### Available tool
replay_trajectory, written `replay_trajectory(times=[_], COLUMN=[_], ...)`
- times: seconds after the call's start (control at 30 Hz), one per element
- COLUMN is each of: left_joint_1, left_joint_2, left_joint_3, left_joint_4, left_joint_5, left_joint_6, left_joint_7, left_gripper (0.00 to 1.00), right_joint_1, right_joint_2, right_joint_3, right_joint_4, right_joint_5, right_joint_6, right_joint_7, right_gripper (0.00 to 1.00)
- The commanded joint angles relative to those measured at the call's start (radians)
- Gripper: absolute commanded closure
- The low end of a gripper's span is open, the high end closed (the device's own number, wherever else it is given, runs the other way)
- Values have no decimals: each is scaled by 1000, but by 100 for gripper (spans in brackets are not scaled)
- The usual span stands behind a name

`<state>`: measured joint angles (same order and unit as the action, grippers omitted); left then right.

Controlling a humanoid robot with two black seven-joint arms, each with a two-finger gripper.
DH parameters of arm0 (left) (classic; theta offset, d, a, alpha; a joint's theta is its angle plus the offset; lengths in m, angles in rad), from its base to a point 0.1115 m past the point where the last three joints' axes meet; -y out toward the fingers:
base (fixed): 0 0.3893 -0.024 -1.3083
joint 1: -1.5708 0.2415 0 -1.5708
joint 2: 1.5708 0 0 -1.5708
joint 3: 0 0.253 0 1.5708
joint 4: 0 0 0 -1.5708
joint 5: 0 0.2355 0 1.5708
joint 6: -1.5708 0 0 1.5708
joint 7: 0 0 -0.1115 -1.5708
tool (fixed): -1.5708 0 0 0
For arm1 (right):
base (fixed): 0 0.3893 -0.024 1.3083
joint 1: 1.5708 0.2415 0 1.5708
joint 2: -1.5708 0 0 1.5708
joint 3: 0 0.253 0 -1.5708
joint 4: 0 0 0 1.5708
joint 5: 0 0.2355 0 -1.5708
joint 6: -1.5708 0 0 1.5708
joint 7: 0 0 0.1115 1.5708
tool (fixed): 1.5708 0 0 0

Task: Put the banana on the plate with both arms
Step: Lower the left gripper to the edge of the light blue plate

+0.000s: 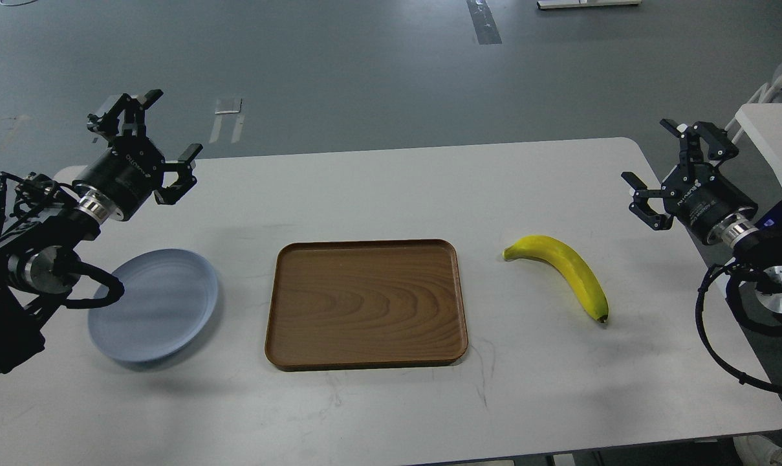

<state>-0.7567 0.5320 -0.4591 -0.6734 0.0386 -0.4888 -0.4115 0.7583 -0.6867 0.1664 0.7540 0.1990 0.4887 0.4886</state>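
Nothing started yet — you have the whole job ahead.
Head view: banana (562, 272) lies right of centre on the table, plate (154, 304) lower left, well apart; left gripper (158, 136) and right gripper (675, 158) both spread, empty — raised at the frame's sides.

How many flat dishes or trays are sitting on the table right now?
2. The plate lies at the table's left, partly behind the left arm. The wooden tray sits in the middle, between the plate and the banana. Nothing appears hidden.
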Motion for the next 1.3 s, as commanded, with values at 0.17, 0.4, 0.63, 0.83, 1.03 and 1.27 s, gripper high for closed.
replay_trajectory(times=[0.17, 0.4, 0.63, 0.83, 1.03, 1.27], left_joint_1=[-3, -35, -134, -147, -105, -70], left_joint_2=[17, 112, 331, 525, 588, 563], left_joint_3=[10, -1, -6, 2, 69, 322], left_joint_4=[0, 26, -132, -417, -514, -382], left_joint_5=[11, 44, 584, 1088, 1538, 1681], left_joint_6=[0, 0, 0, 0, 0, 186], left_joint_7=[2, -12, -77, -77, -77, -77], left_gripper=[0, 0, 0, 0, 0, 0], right_joint_1=[1, 4, 9, 13, 13, 12], right_joint_2=[1, -8, -10, -11, -8, -10], right_joint_3=[-1, -2, -10, -14, -19, -19], right_joint_4=[-1, 1, 7, 4, 1, 1], right_joint_5=[-1, -6, -13, -20, -24, -35], right_joint_6=[0, 0, 0, 0, 0, 0], right_joint_7=[0, 0, 0, 0, 0, 0], right_gripper=[1, 1, 1, 1, 1, 1])
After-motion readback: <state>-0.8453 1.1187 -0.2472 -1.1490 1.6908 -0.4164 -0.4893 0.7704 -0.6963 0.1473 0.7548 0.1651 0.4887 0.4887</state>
